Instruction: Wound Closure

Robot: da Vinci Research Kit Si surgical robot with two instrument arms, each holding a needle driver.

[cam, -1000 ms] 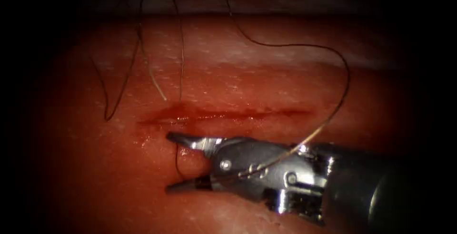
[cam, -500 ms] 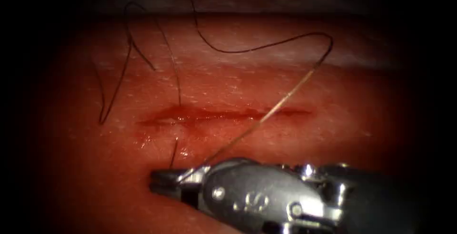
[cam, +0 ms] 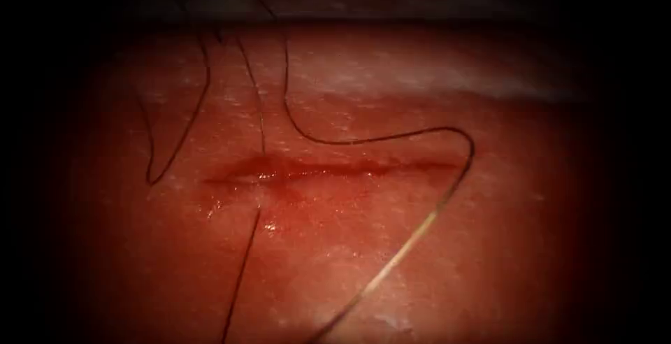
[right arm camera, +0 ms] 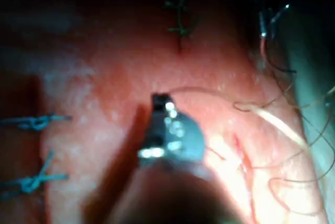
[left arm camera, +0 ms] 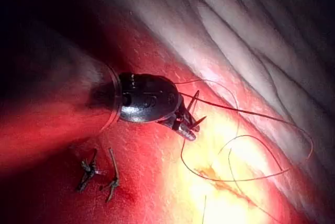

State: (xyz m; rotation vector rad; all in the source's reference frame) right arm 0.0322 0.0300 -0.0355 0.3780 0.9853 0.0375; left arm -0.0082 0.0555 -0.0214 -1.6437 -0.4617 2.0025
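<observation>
Endoscope view: tissue (cam: 489, 260), cut (cam: 328, 170) running left to right, wet red fluid (cam: 269, 175) at its left end. Thread (cam: 377, 138) loops left of and over the cut. One strand enters the tissue just below the cut. A pale stretch slants down at the right; needle or thread, cannot tell.

Left wrist view: left hand (left arm camera: 187, 125) over the tissue, thread at its tip; grip cannot be told.

Right wrist view: right hand (right arm camera: 160, 100) near thread; grip cannot be told.
</observation>
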